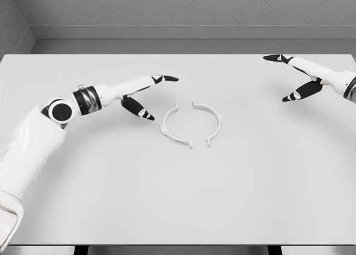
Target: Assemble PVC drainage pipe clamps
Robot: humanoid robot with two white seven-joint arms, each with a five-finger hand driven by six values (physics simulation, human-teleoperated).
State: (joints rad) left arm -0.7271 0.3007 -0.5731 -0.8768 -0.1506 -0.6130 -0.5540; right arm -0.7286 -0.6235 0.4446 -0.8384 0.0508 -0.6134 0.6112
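Two white clamp halves lie near the middle of the worktop, curved sides outward and facing each other as a nearly closed ring: the left clamp half and the right clamp half, their ends just apart. The left hand hovers just left of them, fingers spread, holding nothing. The right hand is well apart at the far right, fingers likewise spread and empty. No writing is legible.
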